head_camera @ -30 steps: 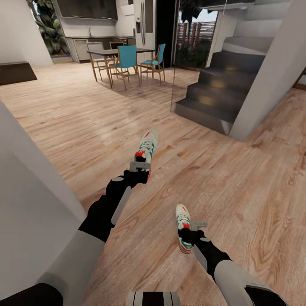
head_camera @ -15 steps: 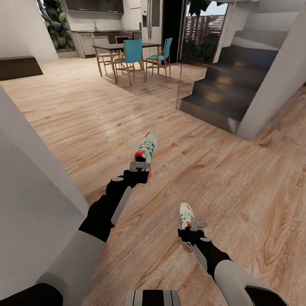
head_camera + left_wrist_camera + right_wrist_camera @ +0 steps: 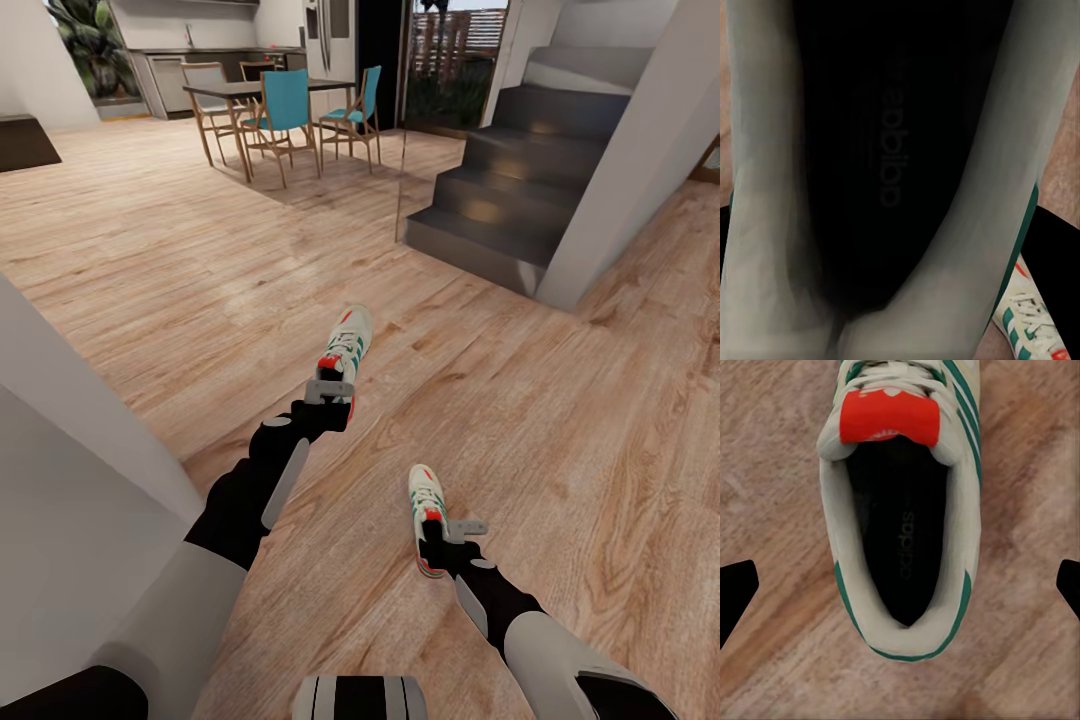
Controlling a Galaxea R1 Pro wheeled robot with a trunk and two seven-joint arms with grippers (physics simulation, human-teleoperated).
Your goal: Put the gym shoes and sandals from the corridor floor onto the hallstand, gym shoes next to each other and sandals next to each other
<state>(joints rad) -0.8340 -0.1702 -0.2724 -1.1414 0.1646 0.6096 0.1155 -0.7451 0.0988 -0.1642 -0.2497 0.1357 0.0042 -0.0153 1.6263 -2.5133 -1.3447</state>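
One white gym shoe point(image 3: 347, 343) with green stripes hangs above the corridor floor point(image 3: 580, 450), and my left gripper point(image 3: 334, 388) is shut on its heel end. The left wrist view looks straight into that shoe's dark inside point(image 3: 889, 150). The second gym shoe point(image 3: 425, 505) lies on the planks, also showing as point(image 3: 1029, 324). My right gripper point(image 3: 449, 531) hovers over its heel, open. In the right wrist view this shoe point(image 3: 900, 427) lies between the widely spread fingertips point(image 3: 735, 589), touching neither. The sandals and the hallstand are out of view.
A pale wall point(image 3: 60, 480) stands close at my left. Dark stairs point(image 3: 510, 180) rise at the back right beside a white pillar point(image 3: 630, 160). A dining table with teal chairs point(image 3: 285, 115) stands far back. Open wood floor lies ahead and to the right.
The whole view has shifted, so the camera moved. The shoe on the floor now sits a little further left of my right gripper. The left gripper still holds its shoe.
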